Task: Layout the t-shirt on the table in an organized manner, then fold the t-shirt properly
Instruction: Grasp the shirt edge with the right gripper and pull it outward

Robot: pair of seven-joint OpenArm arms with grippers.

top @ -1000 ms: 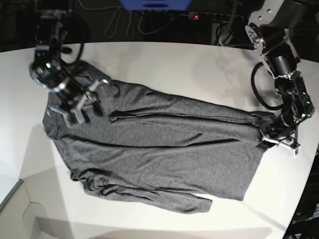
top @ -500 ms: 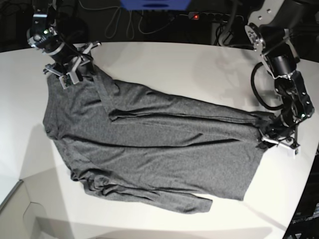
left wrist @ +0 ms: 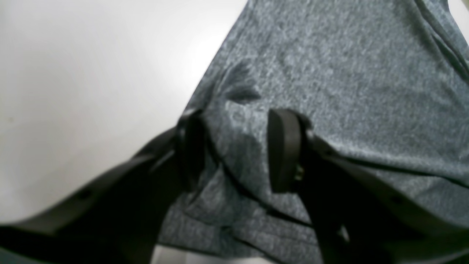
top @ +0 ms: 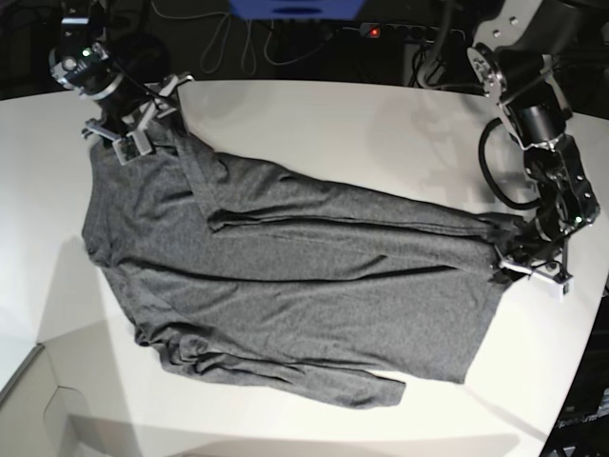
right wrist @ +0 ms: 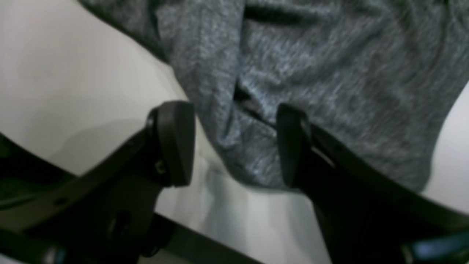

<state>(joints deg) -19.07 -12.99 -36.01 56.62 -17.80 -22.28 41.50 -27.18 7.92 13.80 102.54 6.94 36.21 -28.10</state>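
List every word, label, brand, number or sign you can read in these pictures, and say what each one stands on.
None can be read.
The t-shirt: plain grey knit, no print or tag showing in any view.
The table: bare white, no markings.
The left gripper and right gripper: plain black fingers, no lettering visible.
The blue object at the far edge: no text shows on it.

- The right wrist view is blurred: between the jaws of the right gripper, the t-shirt shows soft folds, and whether either pad touches cloth cannot be told.
- Behind the left gripper jaws, dark finger arms hide the shirt's hem and run off the frame's bottom edge.
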